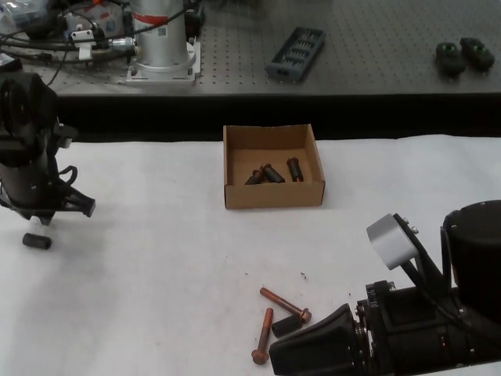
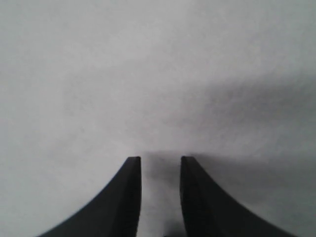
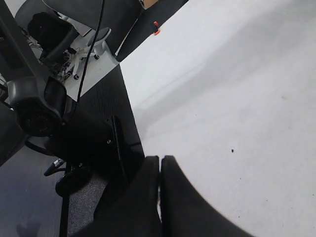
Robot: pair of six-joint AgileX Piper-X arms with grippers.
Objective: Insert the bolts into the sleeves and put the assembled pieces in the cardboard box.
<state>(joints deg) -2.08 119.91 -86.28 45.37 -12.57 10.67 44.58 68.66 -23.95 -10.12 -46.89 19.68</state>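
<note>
Cardboard box point(image 1: 273, 192) held three assembled pieces point(image 1: 272, 172); left gripper point(image 2: 160, 160) at nine o'clock stood parted, right gripper point(image 3: 160, 159) at five o'clock clenched.

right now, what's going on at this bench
Nothing is being held. Three pieces, apparently assembled, lie in the cardboard box. Two bolts and a black sleeve lie loose on the bench near the front. A second sleeve lies far to the left. The left gripper is open over bare bench. The right gripper is shut, with nothing visible in it.
</note>
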